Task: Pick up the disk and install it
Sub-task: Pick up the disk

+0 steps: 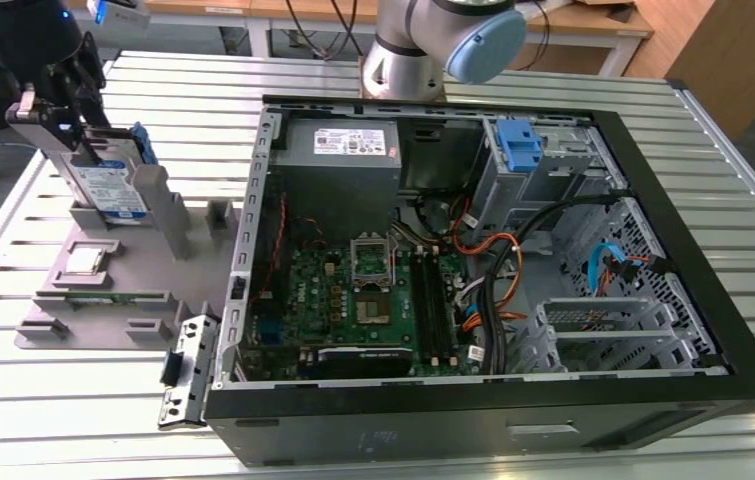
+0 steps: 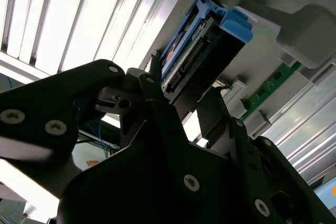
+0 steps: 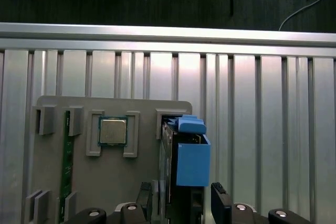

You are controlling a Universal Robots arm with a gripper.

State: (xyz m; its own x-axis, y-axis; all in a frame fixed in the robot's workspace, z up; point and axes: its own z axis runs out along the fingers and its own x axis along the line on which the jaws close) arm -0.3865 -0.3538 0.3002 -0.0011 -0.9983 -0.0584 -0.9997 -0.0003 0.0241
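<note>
In the exterior view, the gripper [image 1: 70,125] is part open around the upper end of the disk [image 1: 108,180]. The disk stands tilted in the grey fixture [image 1: 124,290], at the exterior view's left of the open computer case [image 1: 484,425]. Its white-and-blue label cannot be read.

In the second wrist view, black fingers [image 2: 152,90] flank the disk [image 2: 197,56] at its connector edge.

In the first wrist view, the disk's [image 3: 191,161] blue carrier stands beside a chip [image 3: 112,131] seated in the fixture [image 3: 136,177].

free table slats [image 1: 70,430] beside cable-crowded case [image 1: 484,440]
</note>
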